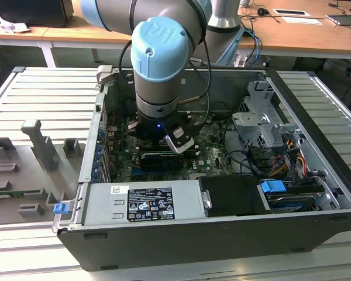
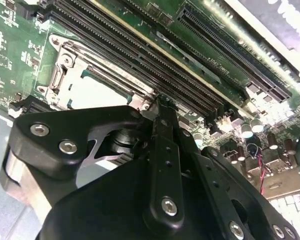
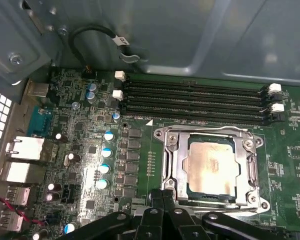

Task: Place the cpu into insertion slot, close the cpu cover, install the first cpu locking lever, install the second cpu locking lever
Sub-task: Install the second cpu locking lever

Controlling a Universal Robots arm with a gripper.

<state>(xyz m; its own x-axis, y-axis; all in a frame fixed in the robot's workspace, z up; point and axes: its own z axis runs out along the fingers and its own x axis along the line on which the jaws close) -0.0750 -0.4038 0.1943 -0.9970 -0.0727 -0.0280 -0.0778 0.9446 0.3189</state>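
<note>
Bench (image 1: 41,93) under my work area is pale grey ribbed metal. Grey block-shaped fixtures (image 1: 38,143) stand on it toward the exterior view's left, with a small blue clip (image 1: 60,207) near them. Behind it, light wooden desks (image 1: 304,38) on white legs run across the back, carrying papers (image 1: 302,20), cables and a dark monitor base (image 1: 32,12). Lighting is even and bright.

A robotics laboratory is shown. An opened computer case (image 1: 222,193) is set on a slatted aluminium bench (image 1: 47,99), with grey fixtures (image 1: 38,146) alongside. Wooden desks (image 1: 292,35) are seen behind.
</note>
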